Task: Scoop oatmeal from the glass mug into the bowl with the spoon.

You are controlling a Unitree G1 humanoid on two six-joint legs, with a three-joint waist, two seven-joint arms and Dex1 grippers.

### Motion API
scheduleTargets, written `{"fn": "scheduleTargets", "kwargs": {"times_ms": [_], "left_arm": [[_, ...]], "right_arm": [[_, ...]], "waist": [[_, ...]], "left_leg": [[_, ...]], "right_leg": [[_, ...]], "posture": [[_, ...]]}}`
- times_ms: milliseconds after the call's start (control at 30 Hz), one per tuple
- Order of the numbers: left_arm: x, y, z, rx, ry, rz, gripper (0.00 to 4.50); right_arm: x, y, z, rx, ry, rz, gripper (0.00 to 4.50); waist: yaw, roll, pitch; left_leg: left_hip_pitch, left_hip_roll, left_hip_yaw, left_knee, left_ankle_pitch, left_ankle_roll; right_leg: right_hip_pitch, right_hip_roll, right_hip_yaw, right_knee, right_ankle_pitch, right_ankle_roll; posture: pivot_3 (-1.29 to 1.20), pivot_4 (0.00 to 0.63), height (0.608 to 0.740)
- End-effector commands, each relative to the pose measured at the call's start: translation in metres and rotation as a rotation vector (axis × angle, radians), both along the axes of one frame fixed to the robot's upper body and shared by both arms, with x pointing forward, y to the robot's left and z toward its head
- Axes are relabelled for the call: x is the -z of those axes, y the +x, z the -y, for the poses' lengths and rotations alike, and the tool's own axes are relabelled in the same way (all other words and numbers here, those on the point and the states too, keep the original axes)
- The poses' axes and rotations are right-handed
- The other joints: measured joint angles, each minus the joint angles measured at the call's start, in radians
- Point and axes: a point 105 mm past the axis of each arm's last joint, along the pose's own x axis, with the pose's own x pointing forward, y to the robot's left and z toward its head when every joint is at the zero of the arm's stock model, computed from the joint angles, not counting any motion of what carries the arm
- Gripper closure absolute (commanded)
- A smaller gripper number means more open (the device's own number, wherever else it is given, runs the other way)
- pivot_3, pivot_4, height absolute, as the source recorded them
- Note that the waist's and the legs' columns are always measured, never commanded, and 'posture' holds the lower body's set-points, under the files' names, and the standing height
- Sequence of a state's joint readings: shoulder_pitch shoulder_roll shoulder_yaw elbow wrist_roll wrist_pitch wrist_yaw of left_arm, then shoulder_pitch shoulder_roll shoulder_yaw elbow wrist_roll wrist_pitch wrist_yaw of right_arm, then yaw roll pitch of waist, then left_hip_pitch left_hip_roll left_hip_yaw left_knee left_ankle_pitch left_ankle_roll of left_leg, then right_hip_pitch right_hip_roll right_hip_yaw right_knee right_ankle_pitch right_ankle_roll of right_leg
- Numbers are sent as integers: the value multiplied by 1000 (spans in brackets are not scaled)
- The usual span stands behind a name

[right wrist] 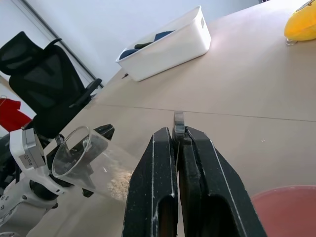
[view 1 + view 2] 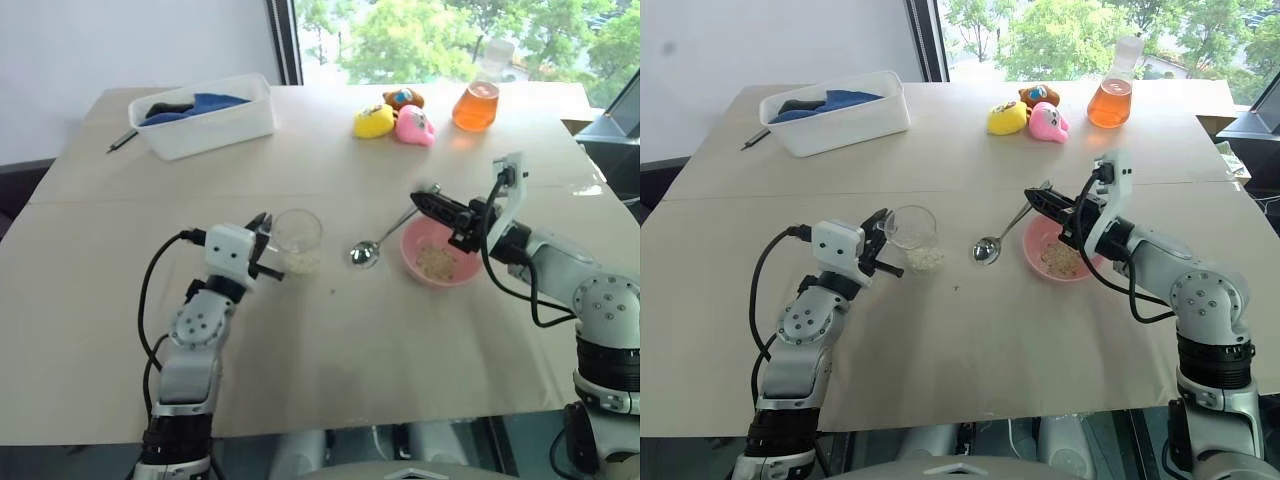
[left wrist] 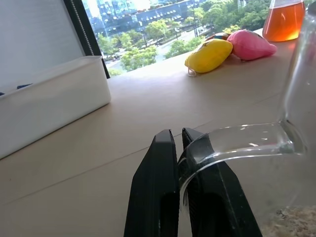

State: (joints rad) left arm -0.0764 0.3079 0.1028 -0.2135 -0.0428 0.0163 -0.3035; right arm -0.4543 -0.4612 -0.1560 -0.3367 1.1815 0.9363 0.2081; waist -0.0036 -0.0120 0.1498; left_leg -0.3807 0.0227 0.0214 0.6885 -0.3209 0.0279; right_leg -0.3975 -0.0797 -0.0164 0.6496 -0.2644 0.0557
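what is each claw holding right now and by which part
The left claw is shut on the glass mug by its handle. The right claw is shut on the spoon near the end of its handle.

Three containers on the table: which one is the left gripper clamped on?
The glass mug, gripped at its handle by the left gripper and tilted. The pink bowl sits under the right gripper, and the white tub stands far back.
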Motion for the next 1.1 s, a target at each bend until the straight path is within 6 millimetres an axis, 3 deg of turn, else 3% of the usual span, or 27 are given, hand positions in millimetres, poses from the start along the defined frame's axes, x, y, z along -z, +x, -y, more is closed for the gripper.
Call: {"fn": "scheduleTargets", "kwargs": {"times_ms": [33,200,500,600,700,933,1100], "left_arm": [[5,-1,-1,0,10,-21,4486],[8,1,1,11,6,-41,4486],[-1,14,9,68,-10,-79,4486],[-7,20,11,81,-3,-92,4486],[-15,26,17,122,18,-100,4486],[-28,30,23,175,54,-91,4486],[-36,34,22,175,77,-48,4486]], "right_arm": [[-11,-4,-1,-10,18,48,4500],[-20,-4,-3,-13,25,73,4500],[-101,-10,-19,-75,151,236,4500],[-112,-16,-30,-127,165,256,4500],[-111,-18,-43,-162,157,253,4500],[-73,7,-48,-63,-46,211,4500],[-64,1,-64,-141,-104,216,4500]], "waist": [[0,0,0],[0,0,0],[-1,0,0],[-1,0,0],[-2,0,0],[-11,0,0],[-11,0,0]], "left_leg": [[0,0,0,0,0,0],[0,0,0,0,0,0],[1,0,0,1,0,0],[1,0,-1,1,0,0],[0,-1,-1,1,1,0],[-4,-1,1,1,1,-1],[-5,-1,1,1,1,-1]], "right_leg": [[0,0,0,0,0,0],[0,0,0,1,0,0],[0,0,0,4,0,0],[0,0,0,4,0,0],[0,0,0,5,0,0],[-5,0,0,8,0,0],[-7,0,0,8,0,0]], "posture": [[0,150,740],[0,150,740],[0,150,740],[0,150,740],[0,150,740],[0,150,740],[0,150,740]]}}
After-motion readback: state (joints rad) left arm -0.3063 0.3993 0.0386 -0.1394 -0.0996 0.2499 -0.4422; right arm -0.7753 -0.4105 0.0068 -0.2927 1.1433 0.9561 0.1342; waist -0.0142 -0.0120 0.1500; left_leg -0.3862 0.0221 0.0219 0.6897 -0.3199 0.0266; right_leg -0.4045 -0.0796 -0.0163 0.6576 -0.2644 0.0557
